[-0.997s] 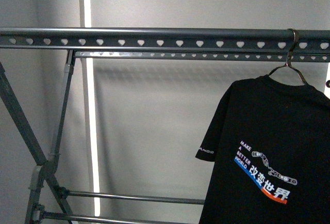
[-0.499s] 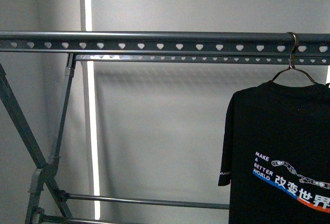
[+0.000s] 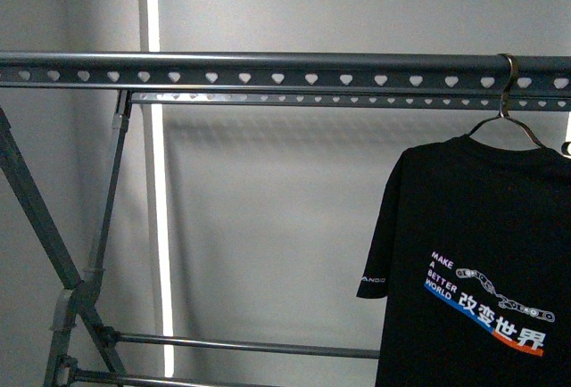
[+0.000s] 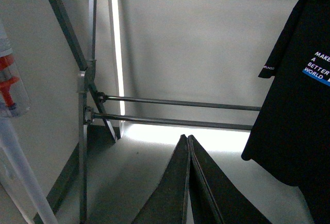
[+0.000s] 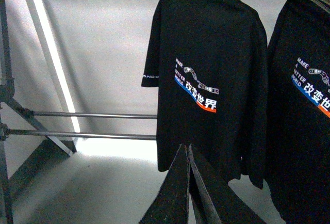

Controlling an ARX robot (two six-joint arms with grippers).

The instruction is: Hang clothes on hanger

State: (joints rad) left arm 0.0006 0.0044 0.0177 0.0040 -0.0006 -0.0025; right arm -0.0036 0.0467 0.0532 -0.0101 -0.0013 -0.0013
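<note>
Swinging on its wire hook, the black short-sleeved T-shirt with the white "MAKE A BETTER WORLD" print has drifted back toward the rack's middle since half a second ago, when its sleeve hung nearer the frame's edge; its print now sits slightly higher and more fully in view. It hangs from a thin metal wire hanger hooked over the long top rail of the large grey metal clothes rack, close to the rail's right end in the front view, with a row of heart-shaped holes running along the rail. The rack's crossed legs stand at the opposite end from the shirt, and two thin horizontal bars run low between the leg sets.

In the left wrist view the left gripper shows its two dark fingers pressed together, clenched on nothing, below and well apart from the shirt. In the right wrist view the right gripper is likewise closed and empty, its tips just in front of the shirt's lower hem. A second identical black T-shirt hangs just beside the first.
</note>
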